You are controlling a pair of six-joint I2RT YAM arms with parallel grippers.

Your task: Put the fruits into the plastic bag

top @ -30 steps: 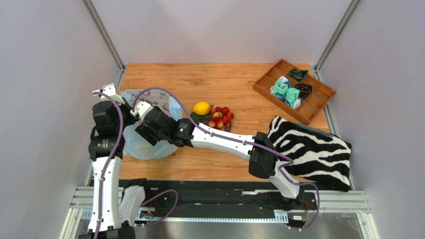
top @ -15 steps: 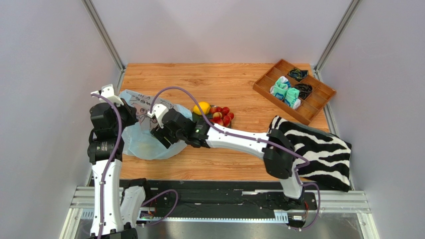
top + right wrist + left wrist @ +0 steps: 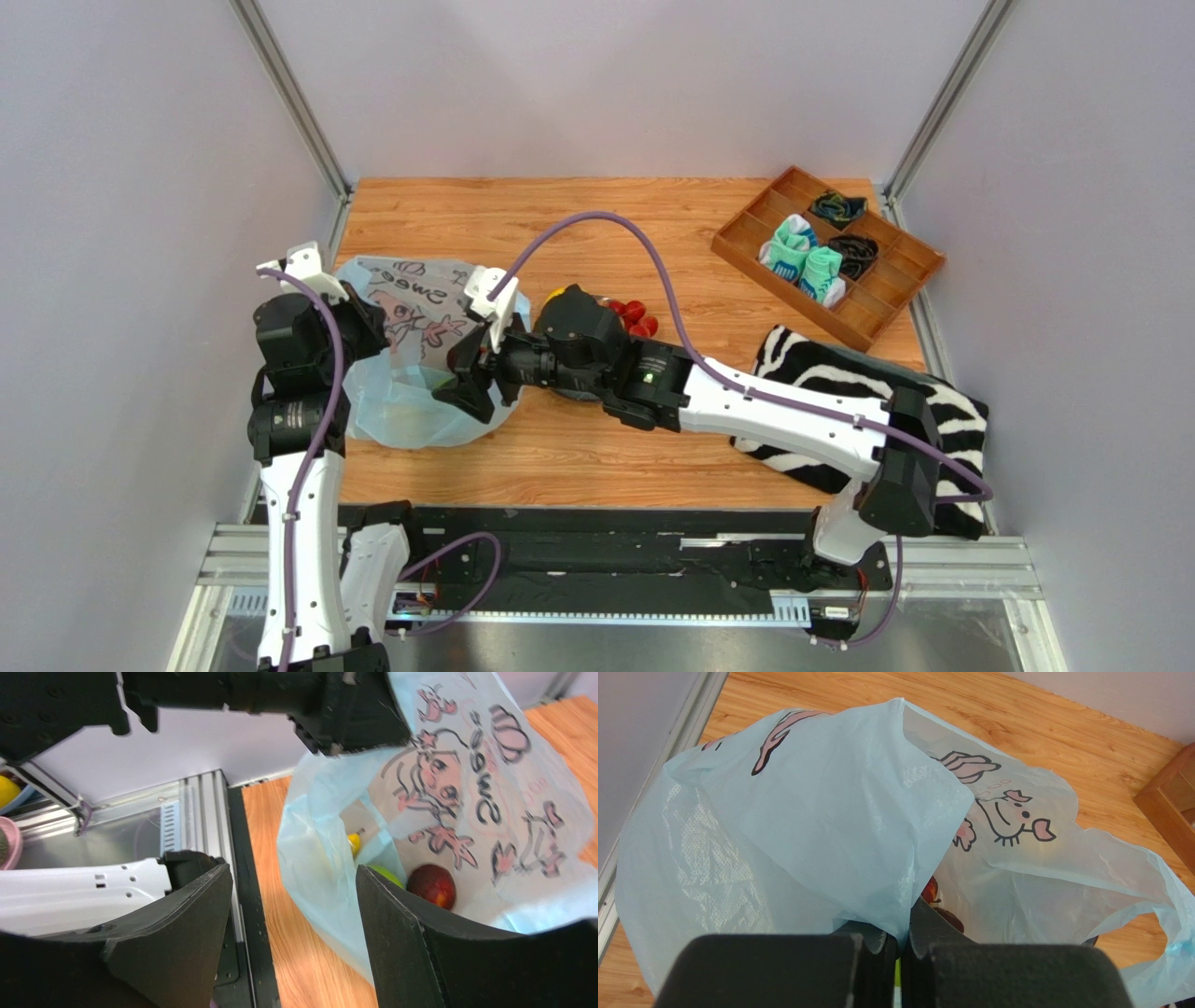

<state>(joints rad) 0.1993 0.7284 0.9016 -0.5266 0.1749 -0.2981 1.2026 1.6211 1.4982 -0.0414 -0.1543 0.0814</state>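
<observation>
On the table (image 3: 631,224), the translucent blue plastic bag (image 3: 400,406) gapes.

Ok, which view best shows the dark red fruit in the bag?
Right wrist: it looks into the plastic bag, dark red fruit in plain sight. Left wrist shows at most a reddish sliver; top external, only the bag.

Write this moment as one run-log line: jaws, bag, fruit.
left jaws: shut on bag edge | right jaws: open, empty, at bag mouth | in bag: red fruit, green fruit | outside: small red fruits
</observation>
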